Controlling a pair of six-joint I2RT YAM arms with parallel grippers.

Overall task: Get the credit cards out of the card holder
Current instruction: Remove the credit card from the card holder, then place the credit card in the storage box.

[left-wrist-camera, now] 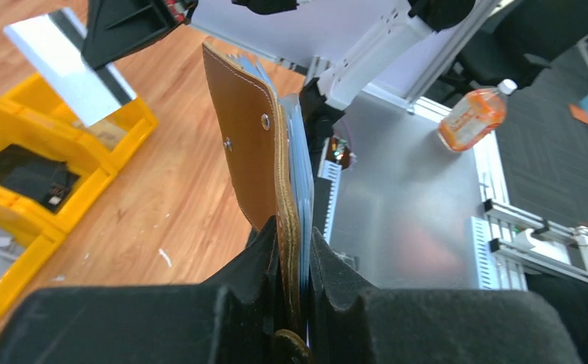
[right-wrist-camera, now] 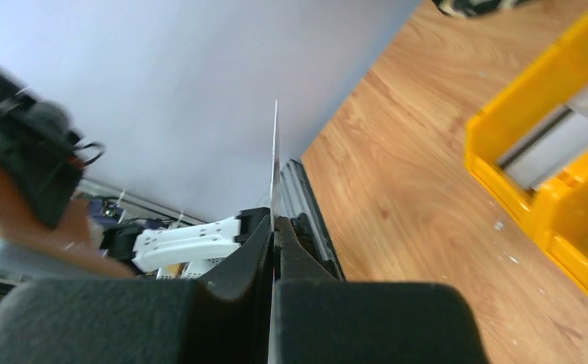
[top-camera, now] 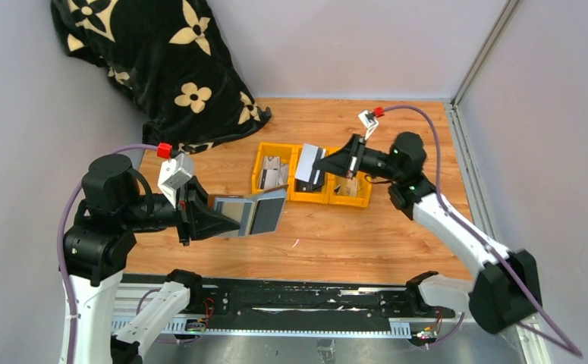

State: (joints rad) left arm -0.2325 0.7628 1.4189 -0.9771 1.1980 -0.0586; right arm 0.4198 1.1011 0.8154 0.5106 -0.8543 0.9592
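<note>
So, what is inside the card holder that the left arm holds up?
Thin pale blue edges, likely cards or pockets, show between the leather flaps of the card holder, clamped in the left pincer. How many cards are there is hidden by the flaps.

- No text, number, brand or sign can be read in any of the three views.
- Any print on the orange bottle (left-wrist-camera: pixel 475 115) is too small and blurred to make out.
- The white card (left-wrist-camera: pixel 69 67) turns one face to the left wrist camera, but any lettering on it is too faint to tell.
</note>
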